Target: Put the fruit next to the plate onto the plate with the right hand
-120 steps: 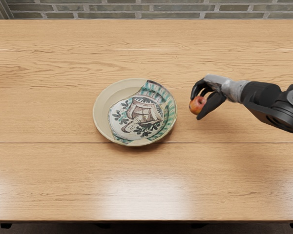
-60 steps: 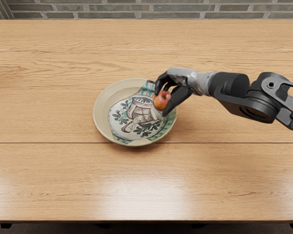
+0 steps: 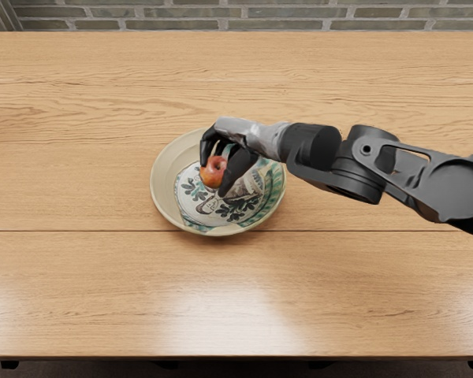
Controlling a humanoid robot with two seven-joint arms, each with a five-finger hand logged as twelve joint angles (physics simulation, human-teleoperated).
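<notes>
Right hand (image 3: 221, 161) grips fruit (image 3: 214, 172) — above plate (image 3: 167, 169).

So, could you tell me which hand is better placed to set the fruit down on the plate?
The right. The right hand holds the fruit in curled fingers directly over the plate, so it only has to lower and release. The left arm is not in view.

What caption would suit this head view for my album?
The right hand holds a small red fruit over the middle of a painted plate on a wooden table.
</notes>
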